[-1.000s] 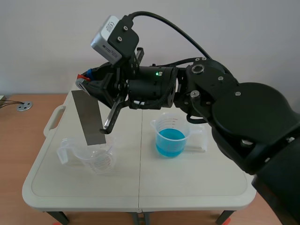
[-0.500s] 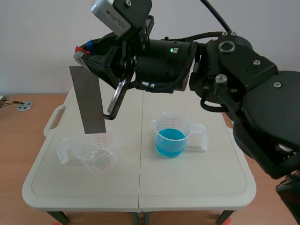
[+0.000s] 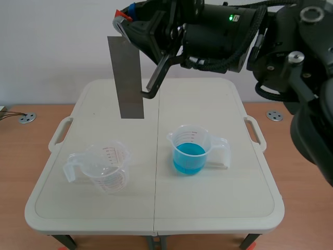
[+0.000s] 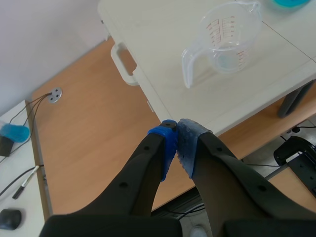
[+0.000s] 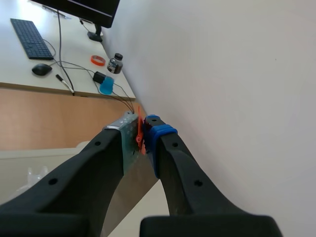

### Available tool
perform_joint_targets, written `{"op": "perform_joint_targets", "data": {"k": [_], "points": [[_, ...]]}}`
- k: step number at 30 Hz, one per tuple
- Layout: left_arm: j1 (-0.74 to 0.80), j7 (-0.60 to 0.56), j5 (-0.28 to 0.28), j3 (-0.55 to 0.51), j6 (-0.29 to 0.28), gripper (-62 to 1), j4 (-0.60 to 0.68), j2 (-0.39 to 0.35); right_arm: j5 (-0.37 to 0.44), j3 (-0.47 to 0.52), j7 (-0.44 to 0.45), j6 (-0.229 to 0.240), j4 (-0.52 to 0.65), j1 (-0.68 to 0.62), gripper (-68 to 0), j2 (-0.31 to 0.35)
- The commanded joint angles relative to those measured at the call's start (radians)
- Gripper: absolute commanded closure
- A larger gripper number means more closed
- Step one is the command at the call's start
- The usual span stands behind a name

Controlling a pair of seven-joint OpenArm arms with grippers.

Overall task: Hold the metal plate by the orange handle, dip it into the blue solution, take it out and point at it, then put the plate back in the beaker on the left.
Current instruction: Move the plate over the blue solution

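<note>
High above surface (image 3: 218,208), nearer left edge, metal plate (image 3: 126,78) hanging almost upright. Below: blue solution beaker (image 3: 190,151) near middle, empty beaker (image 3: 106,169) toward left edge. Right fingers (image 5: 160,136) clamped on orange handle (image 5: 139,129); left fingers (image 4: 165,145) pressed together (holding nothing)

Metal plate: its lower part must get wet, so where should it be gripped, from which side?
The orange handle at its top end, coming from the side across the flat faces, as the right gripper does: the thin metal plate hangs down, lower end free.
</note>
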Motion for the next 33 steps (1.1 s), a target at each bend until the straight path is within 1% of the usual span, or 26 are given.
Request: {"op": "perform_joint_targets", "data": {"k": [1, 4, 7, 12, 16, 21, 24, 28, 33], "points": [[-0.001, -0.017, -0.007, 0.003, 0.002, -2.3, 0.004, 0.002, 0.019, 0.024, 0.002, 0.006, 0.025, 0.011, -1.3, 0.016], [-0.001, -0.017, -0.007, 0.003, 0.002, -2.3, 0.004, 0.002, 0.021, 0.064, 0.0, 0.006, 0.035, 0.011, -1.3, 0.034], [-0.001, -0.017, -0.007, 0.003, 0.002, -2.3, 0.004, 0.002, 0.045, 0.098, -0.004, 0.006, 0.037, 0.011, -1.3, 0.057], [-0.004, -0.021, -0.007, 0.003, -0.002, -2.3, 0.004, -0.001, 0.085, 0.144, -0.003, 0.006, 0.039, -0.005, -1.3, 0.108], [-0.039, -0.011, -0.007, 0.005, -0.016, -2.3, 0.004, -0.024, 0.115, 0.159, 0.008, 0.006, 0.041, -0.027, -1.3, 0.158], [-0.129, -0.011, -0.008, 0.005, -0.024, -2.3, 0.004, -0.088, 0.159, 0.159, 0.029, 0.006, 0.042, -0.051, -1.3, 0.224], [-0.192, -0.009, -0.019, 0.017, -0.024, -2.3, 0.004, -0.135, 0.179, 0.171, 0.045, 0.006, 0.042, -0.068, -1.3, 0.252], [-0.287, 0.029, -0.019, 0.072, -0.024, -2.3, 0.004, -0.197, 0.181, 0.204, 0.056, 0.006, 0.043, -0.103, -1.3, 0.265], [-0.421, 0.1, -0.019, 0.185, -0.024, -2.3, 0.004, -0.249, 0.18, 0.247, 0.067, 0.006, 0.044, -0.148, -1.3, 0.264]]}}
